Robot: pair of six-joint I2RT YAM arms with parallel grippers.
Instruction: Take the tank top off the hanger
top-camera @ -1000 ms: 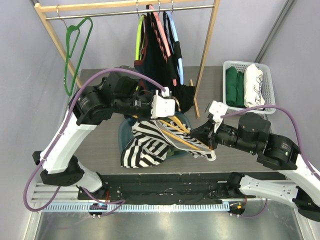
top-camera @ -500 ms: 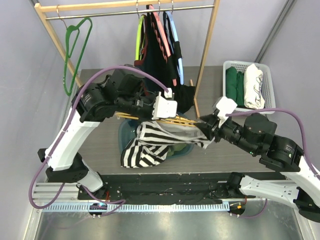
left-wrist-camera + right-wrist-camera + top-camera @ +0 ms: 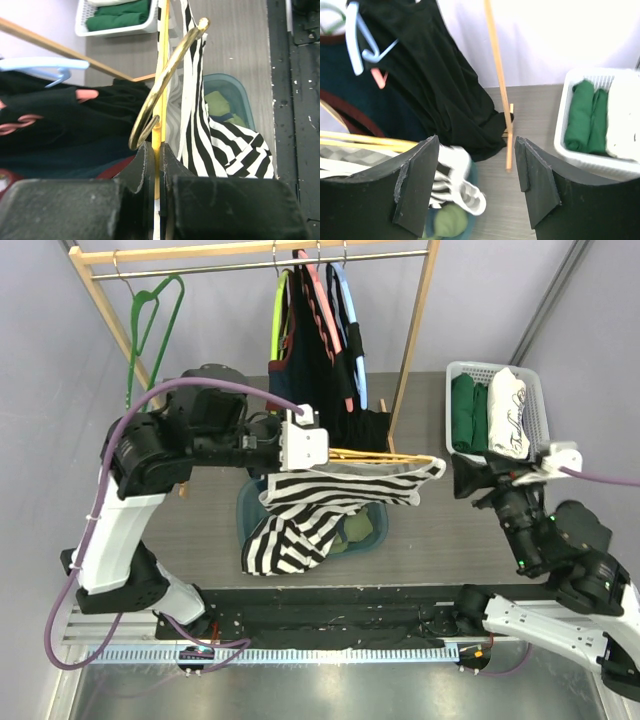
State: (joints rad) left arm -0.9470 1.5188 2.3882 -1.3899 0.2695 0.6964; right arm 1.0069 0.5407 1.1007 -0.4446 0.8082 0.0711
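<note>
Right gripper (image 3: 462,476) stood at the 3 o'clock side of the desk (image 3: 200,530). Its jaws were wide apart with nothing between them, just clear of the hanger's tip.

Left gripper (image 3: 322,451) was raised above the desk centre. Its jaws were closed tight on the yellow hanger (image 3: 385,455), just below the metal hook (image 3: 165,75).

The striped tank top (image 3: 320,505) was on the hanger, draped along its bar. Its lower part hung toward 7 o'clock, over the teal tub (image 3: 244,512) on the desk.

At 2 o'clock, a white basket (image 3: 497,367) held folded green and white clothes.

At 12 o'clock, a wooden rack (image 3: 250,252) carried black garments (image 3: 320,370) on coloured hangers.
</note>
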